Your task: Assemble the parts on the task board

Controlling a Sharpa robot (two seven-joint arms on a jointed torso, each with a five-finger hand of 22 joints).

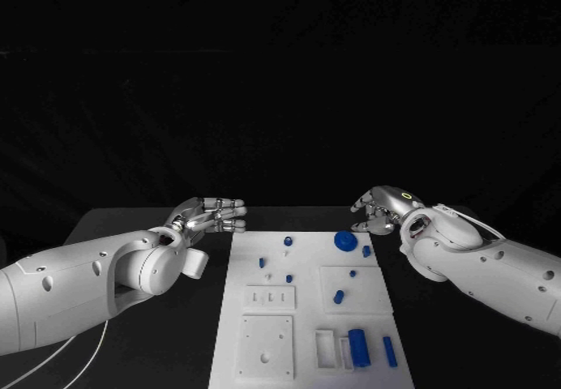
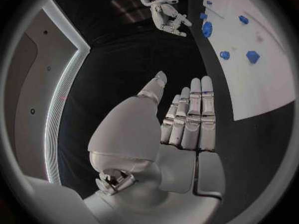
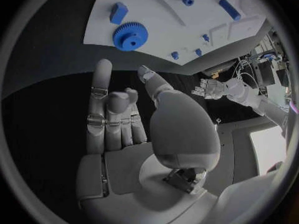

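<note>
L hand (image 1: pixel 208 215) empty, fingers straight and pressed side by side, hovering just beside task board (image 1: pixel 306 356) far corner. R hand (image 1: pixel 383 208) empty, fingers loosely apart, some curled; blue gear (image 1: pixel 345 240) lies on board just beside its fingertips.

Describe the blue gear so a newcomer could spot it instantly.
Find the white board in the middle of the black table, then go to its far corner nearest the right robot hand. The gear lies flat there; it is the widest round blue piece, toothed around its rim with a centre hole, unlike the small pegs and blocks nearby.
</note>
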